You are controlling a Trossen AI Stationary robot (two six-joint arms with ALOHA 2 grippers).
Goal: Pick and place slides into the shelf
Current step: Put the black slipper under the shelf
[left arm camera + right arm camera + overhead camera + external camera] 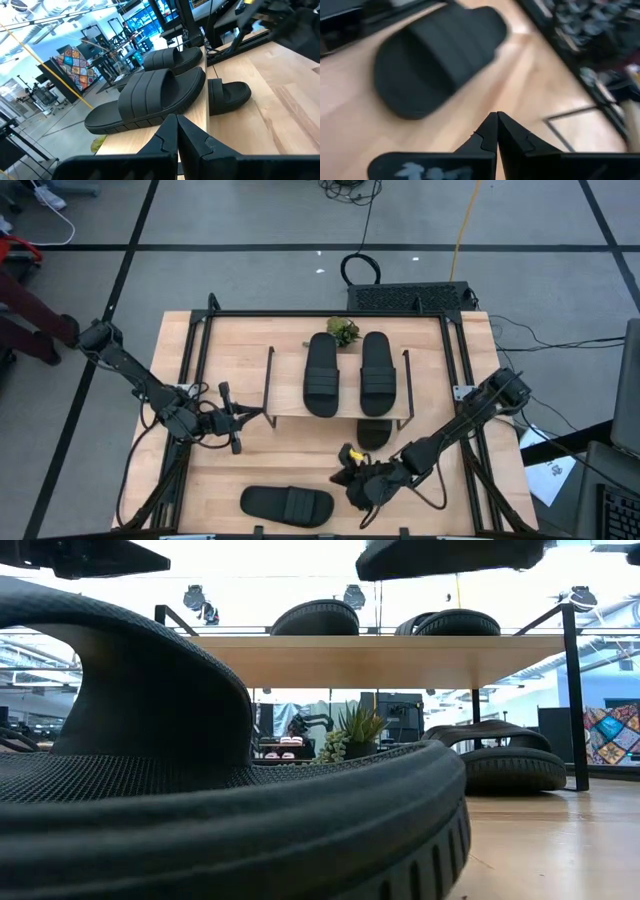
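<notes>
Two black slides (322, 375) (377, 373) lie side by side, soles down, on the shelf's light wood top board (345, 416). A third slide (375, 433) rests on the table under that board, with only its end sticking out. The fourth slide (286, 504) lies flat near the table's near edge and fills the low view (200, 790). My left gripper (245, 418) hovers shut at the shelf's left side, facing the slides on top (150, 95). My right gripper (350, 480) is shut above the table between the shelf and the fourth slide, with a blurred slide (435, 55) ahead of it.
A small green plant (343, 331) stands at the shelf's far edge. The shelf's thin black wire sides (270, 380) (407, 380) and the table's black frame rails (200, 350) (455, 350) flank the work area. Bare wood lies left of and in front of the shelf.
</notes>
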